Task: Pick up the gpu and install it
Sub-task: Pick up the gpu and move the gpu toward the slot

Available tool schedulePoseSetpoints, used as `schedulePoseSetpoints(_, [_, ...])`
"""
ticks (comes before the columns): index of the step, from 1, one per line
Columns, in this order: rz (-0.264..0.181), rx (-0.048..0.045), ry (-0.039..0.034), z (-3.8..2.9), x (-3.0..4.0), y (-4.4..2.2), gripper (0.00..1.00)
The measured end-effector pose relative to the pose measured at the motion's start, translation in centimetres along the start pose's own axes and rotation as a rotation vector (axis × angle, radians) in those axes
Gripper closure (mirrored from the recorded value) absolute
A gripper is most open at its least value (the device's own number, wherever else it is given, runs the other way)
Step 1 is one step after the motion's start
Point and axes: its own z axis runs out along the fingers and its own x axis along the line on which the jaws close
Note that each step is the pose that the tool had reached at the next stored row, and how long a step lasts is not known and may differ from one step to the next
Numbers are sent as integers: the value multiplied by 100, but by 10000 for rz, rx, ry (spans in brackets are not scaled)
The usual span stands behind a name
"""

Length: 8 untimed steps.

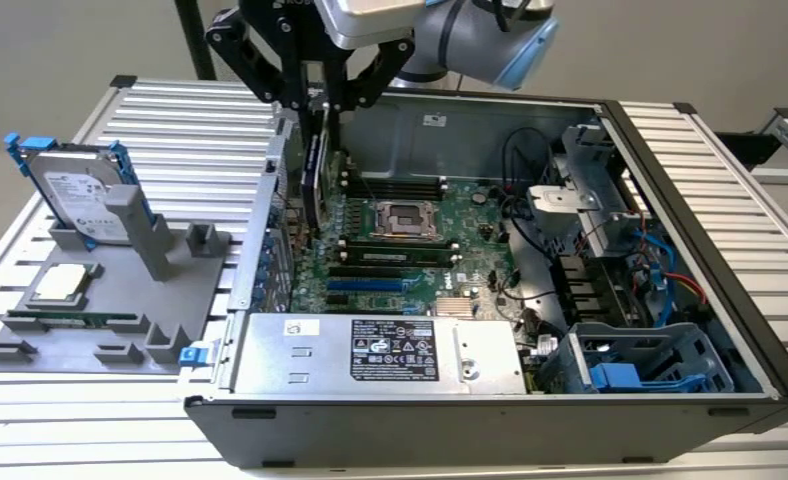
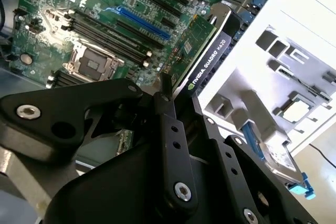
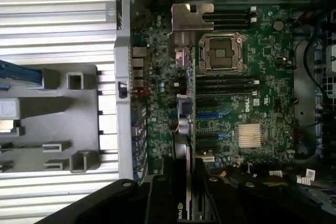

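Black gripper [image 1: 321, 98] grips the gpu [image 1: 319, 170] edge-on over the board.
Its fingers are pinched tight on the thin green circuit-board card with its black shroud and silver end bracket. The card hangs upright inside the open black metal computer case [image 1: 501, 430], toward the exterior view's far left, over the green motherboard [image 1: 408, 240]. A silver hard drive with blue rails [image 1: 81, 195] stands in a grey plastic holder [image 1: 114, 330] left of the case.

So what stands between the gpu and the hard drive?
In the exterior view, the case's side wall: the gpu, in the end effector, hangs inside it, the hard drive stands outside on the fixture.
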Motion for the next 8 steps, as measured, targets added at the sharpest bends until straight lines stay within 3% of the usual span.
schedulePoseSetpoints(8, [-1,0,0,5,-129,8,100])
